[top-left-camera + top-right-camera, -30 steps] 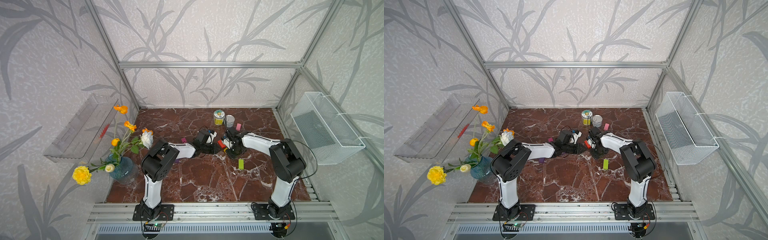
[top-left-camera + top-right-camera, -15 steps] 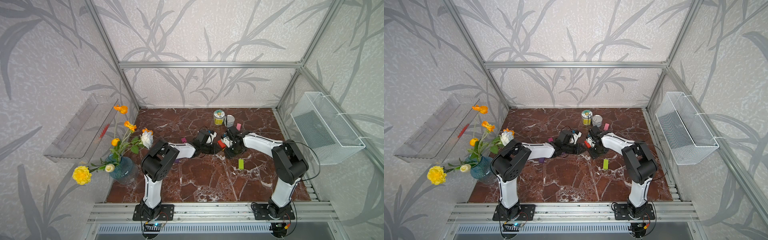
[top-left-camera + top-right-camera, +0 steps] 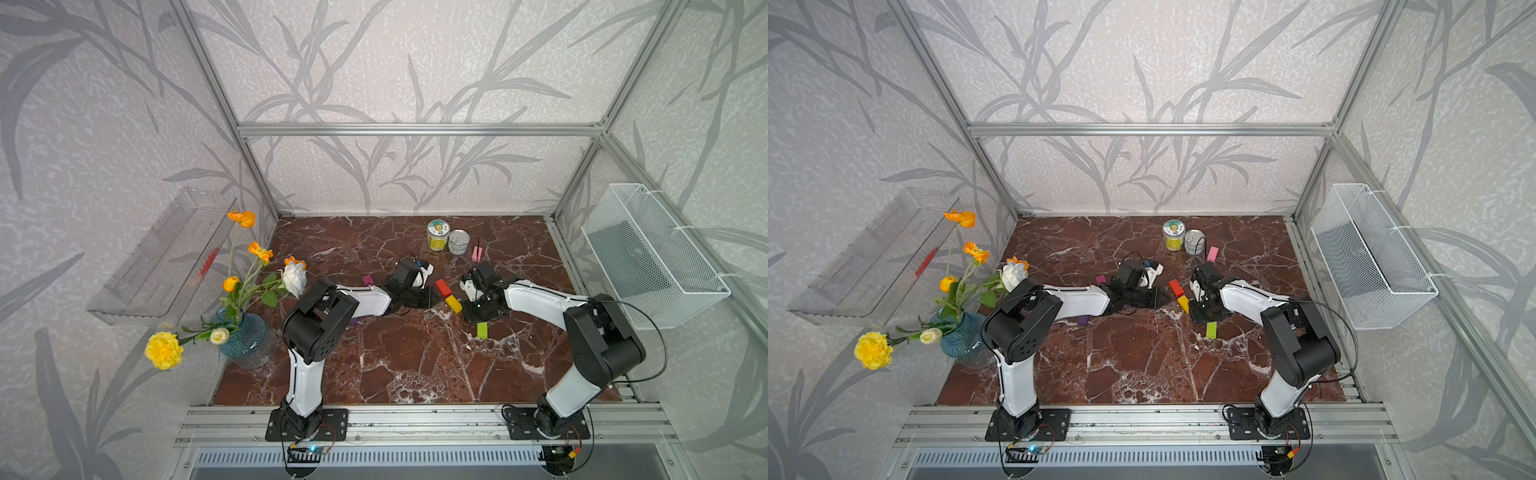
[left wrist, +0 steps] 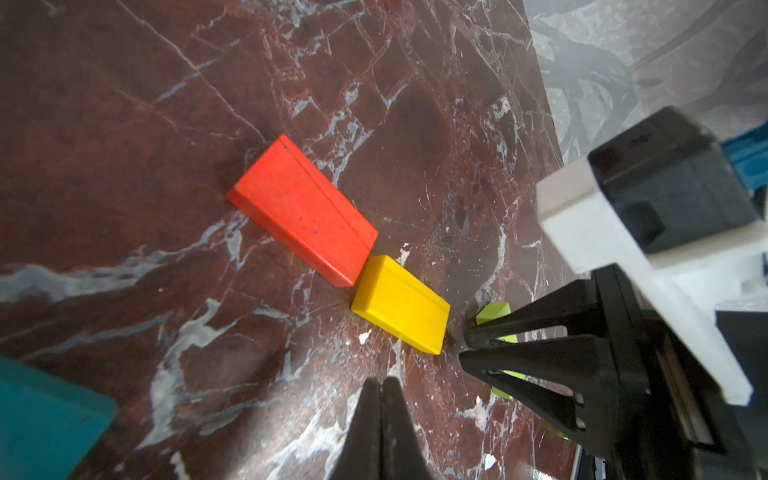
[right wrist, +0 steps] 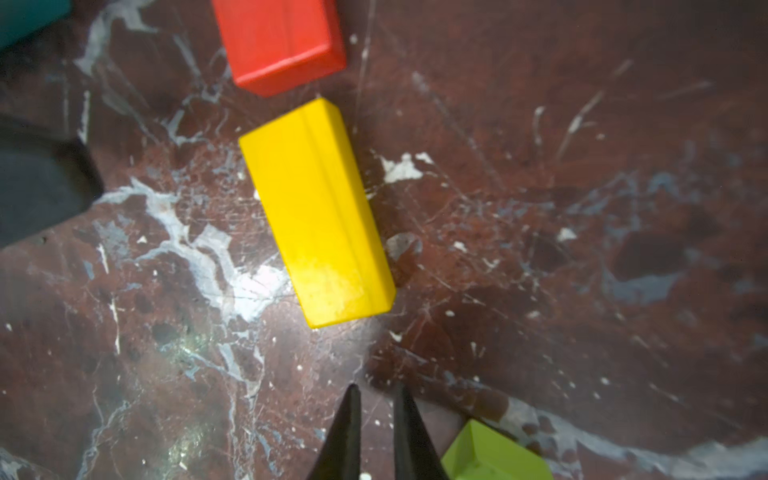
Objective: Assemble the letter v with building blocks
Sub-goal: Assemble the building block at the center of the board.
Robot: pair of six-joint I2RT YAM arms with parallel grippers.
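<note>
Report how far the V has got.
Done: red block and yellow block lie in one line, a first stroke. In hand: nothing; left gripper shut and empty, right gripper empty beside the lime block. Left: the second stroke; pink block and teal block lie loose.

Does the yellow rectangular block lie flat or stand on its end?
Flat: the yellow rectangular block lies on a long face on the marble tabletop.

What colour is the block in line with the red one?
Yellow; the yellow block shows best in the right wrist view.
</note>
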